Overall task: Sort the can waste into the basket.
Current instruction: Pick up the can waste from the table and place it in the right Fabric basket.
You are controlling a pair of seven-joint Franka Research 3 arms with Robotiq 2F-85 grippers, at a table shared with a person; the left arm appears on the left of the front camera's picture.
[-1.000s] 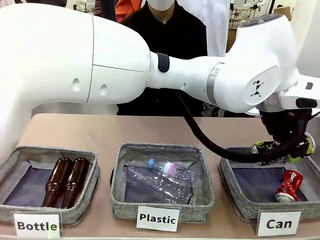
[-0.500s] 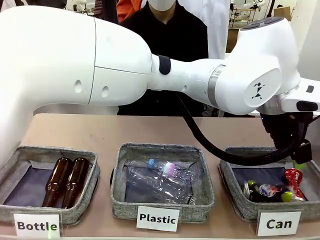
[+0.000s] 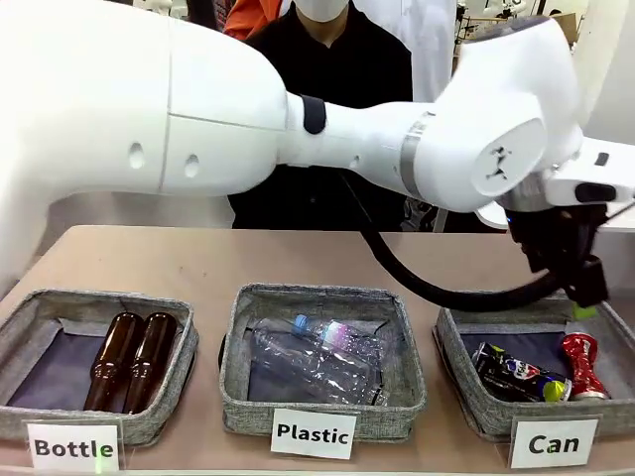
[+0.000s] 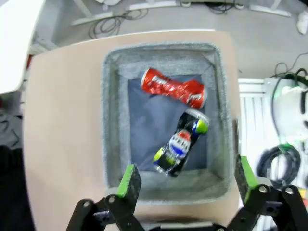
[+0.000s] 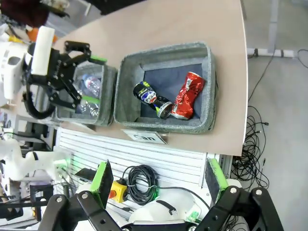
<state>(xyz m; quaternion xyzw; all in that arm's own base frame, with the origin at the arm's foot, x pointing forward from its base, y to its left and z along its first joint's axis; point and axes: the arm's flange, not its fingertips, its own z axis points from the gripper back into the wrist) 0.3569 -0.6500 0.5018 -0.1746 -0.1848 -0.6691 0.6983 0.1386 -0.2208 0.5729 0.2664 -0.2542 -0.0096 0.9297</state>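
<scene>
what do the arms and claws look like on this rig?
Left arm: glossy white rounded shell, black joint band, small black logo near the wrist, black cable looping beneath. Left claw and right claw: black linkage frames, bright green finger pads.

Red can and black can (both crushed) lie in the basket

Three baskets stand in a row on the table. The left basket holds two bottles side by side, the middle one plastic bottles, the right basket two cans, one right of the other. The left end effector hangs above the right basket.
</scene>
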